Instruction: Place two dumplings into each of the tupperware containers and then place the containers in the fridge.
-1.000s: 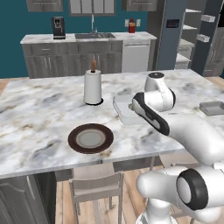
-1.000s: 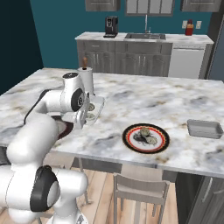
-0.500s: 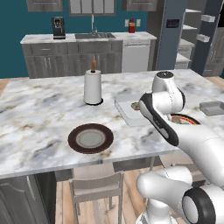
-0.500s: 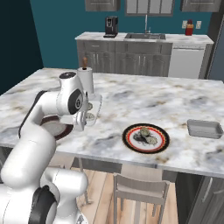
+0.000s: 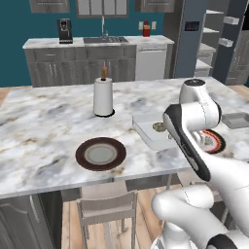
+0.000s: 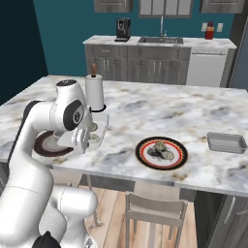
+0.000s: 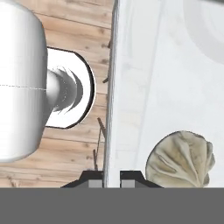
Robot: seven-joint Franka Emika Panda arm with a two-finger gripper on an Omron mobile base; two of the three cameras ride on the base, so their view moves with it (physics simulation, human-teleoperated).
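My gripper (image 7: 111, 178) is shut on the thin rim of a pale translucent tupperware container (image 7: 131, 87). A crimped tan dumpling (image 7: 181, 158) lies inside it just right of the fingers. From the left base the container (image 5: 145, 132) sits behind my forearm with a dumpling (image 5: 158, 127) showing. From the right base the hand (image 6: 81, 143) grips the container (image 6: 101, 127) with two dumplings (image 6: 93, 128) in it. A second container (image 6: 226, 142) lies far right. More dumplings (image 6: 160, 149) rest on a red-rimmed plate (image 6: 180, 156). The slate fridge (image 5: 193, 41) stands behind.
A paper towel roll (image 5: 103, 96) stands mid-counter behind the held container. A dark round plate (image 5: 100, 154) lies near the front edge. Chairs (image 6: 155, 213) stand under the counter. Wood floor and my base (image 7: 65, 94) show past the container's rim.
My arm has swung toward the counter's front edge, and the container in the gripper has come with it, nearer the edge than one second ago.
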